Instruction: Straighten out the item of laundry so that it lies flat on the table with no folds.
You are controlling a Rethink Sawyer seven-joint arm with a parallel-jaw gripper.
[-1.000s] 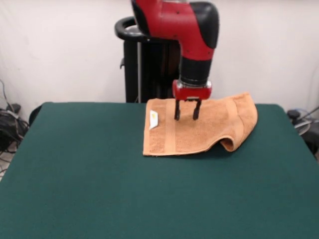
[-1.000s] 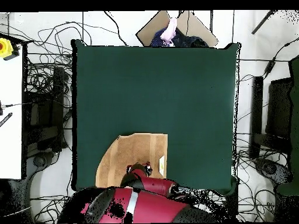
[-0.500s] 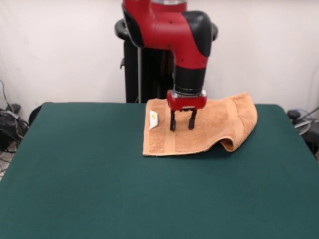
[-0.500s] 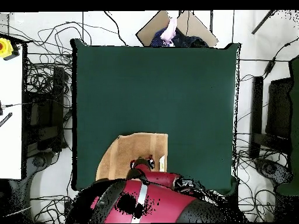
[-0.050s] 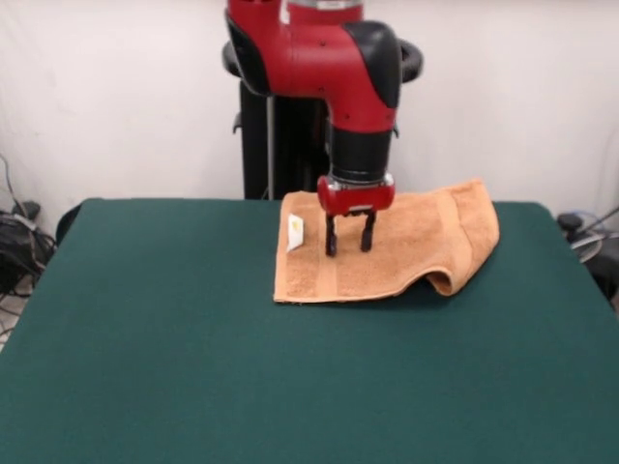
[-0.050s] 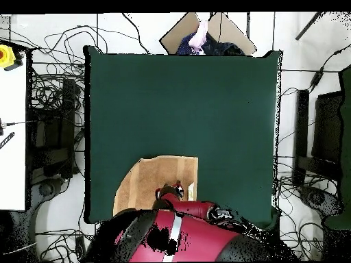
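While my arm (image 5: 329, 58) reaches down from above, my gripper (image 5: 349, 244) hangs over the towel (image 5: 406, 246) with its two dark fingers (image 5: 331, 237) spread apart and nothing between them; whether the tips touch the cloth I cannot tell. The towel lies directly beneath them on the green table (image 5: 193, 367), near the edge by my pedestal. In the front view, the small white tag (image 5: 296, 232) sits just left of my fingers, with a woven band stripe (image 5: 332, 278) running below them. To their right the cloth is not flat: its far right end curls over into a raised fold (image 5: 455, 275). From overhead, the towel (image 6: 147, 181) shows beside my arm (image 6: 185, 233), one corner rounded off.
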